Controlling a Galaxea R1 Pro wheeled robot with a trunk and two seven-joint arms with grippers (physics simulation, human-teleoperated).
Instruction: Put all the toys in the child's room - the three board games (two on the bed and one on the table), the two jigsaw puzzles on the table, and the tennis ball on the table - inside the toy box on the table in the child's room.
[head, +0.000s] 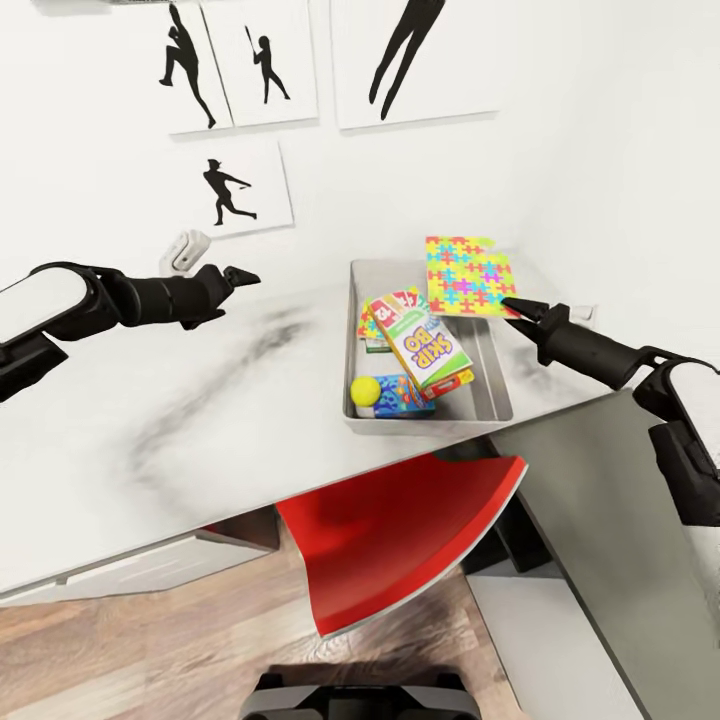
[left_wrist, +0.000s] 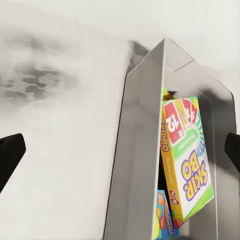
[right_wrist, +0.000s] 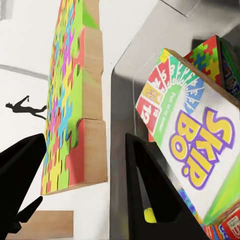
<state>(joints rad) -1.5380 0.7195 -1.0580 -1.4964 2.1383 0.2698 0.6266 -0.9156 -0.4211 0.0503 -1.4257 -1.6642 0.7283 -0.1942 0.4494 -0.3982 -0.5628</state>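
the board game box (head: 424, 343) lying uppermost in the toy box (head: 494, 378) reads "skip-bo" in large purple-edged yellow letters on its white and green face, clear in all three views. printed cards on that face show "12" in the left wrist view (left_wrist: 186, 157). smaller print on the boxes beneath it is too blurred to read.

One toy box (head: 494, 385), two puzzles (head: 468, 275), three games (head: 425, 343), one ball (head: 365, 389).

White wall (head: 560, 150), player silhouettes (head: 225, 190), wood-plank floor (head: 150, 650), red chair (head: 400, 540)
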